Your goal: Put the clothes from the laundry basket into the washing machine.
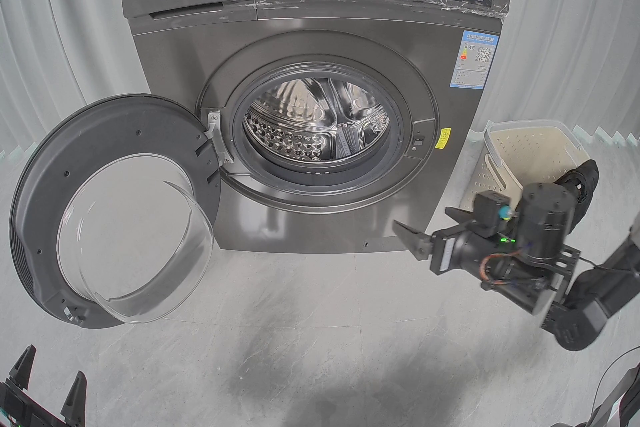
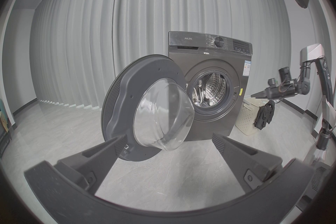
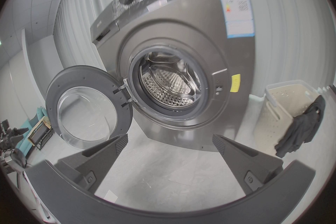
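Observation:
The grey washing machine (image 1: 193, 48) stands ahead with its round door (image 1: 40, 208) swung wide to the left, and the steel drum (image 1: 313, 121) looks empty. A cream laundry basket (image 1: 533, 148) sits on the floor by the machine's right side. A dark garment (image 3: 302, 126) hangs over the basket's rim. My right gripper (image 1: 423, 225) hovers open and empty in front of the machine's lower right corner, left of the basket and pointing toward the machine. My left gripper (image 1: 55, 361) is low at the near left, below the door, open and empty.
Pale curtains (image 1: 573, 15) run behind the machine. Bare grey floor (image 1: 300, 328) spreads between me and the machine. The open door (image 2: 140, 102) juts out over the floor on the left.

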{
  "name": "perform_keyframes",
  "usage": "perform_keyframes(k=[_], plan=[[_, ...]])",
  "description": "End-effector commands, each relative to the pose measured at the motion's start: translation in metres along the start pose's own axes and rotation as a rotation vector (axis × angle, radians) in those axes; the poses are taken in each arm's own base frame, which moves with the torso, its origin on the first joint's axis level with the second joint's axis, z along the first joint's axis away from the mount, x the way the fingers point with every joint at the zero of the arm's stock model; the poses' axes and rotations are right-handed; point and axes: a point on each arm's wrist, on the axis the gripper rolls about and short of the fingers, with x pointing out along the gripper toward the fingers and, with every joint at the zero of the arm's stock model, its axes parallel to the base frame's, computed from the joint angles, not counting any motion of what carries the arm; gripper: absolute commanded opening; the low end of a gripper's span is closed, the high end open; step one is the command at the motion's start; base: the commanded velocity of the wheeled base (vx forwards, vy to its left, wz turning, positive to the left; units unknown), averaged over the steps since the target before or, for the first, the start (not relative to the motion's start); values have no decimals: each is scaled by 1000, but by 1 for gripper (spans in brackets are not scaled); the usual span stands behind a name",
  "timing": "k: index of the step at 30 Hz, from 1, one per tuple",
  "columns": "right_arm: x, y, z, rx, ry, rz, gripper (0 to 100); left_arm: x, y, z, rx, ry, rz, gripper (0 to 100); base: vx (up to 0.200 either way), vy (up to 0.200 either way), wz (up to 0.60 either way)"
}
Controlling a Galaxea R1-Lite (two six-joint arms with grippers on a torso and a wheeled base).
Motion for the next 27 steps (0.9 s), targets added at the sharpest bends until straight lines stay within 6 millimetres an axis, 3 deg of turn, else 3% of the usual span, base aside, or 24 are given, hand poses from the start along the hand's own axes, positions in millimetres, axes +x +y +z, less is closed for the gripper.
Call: perform_keyframes(k=[1, 13, 24, 27], plan=[[-96, -26, 25, 2, -150, -56, 100, 0, 0, -5, 0, 1, 0, 100, 0, 0, 0], [-166, -52, 16, -8, -237, -192, 100, 0, 0, -5, 0, 1, 0, 100, 0, 0, 0], [-227, -61, -1, -89, -290, -325, 100, 0, 0, -5, 1, 1, 0, 100, 0, 0, 0], [-234, -61, -7, -115, -254, -350, 100, 0, 0, -5, 1, 1, 0, 100, 0, 0, 0]])
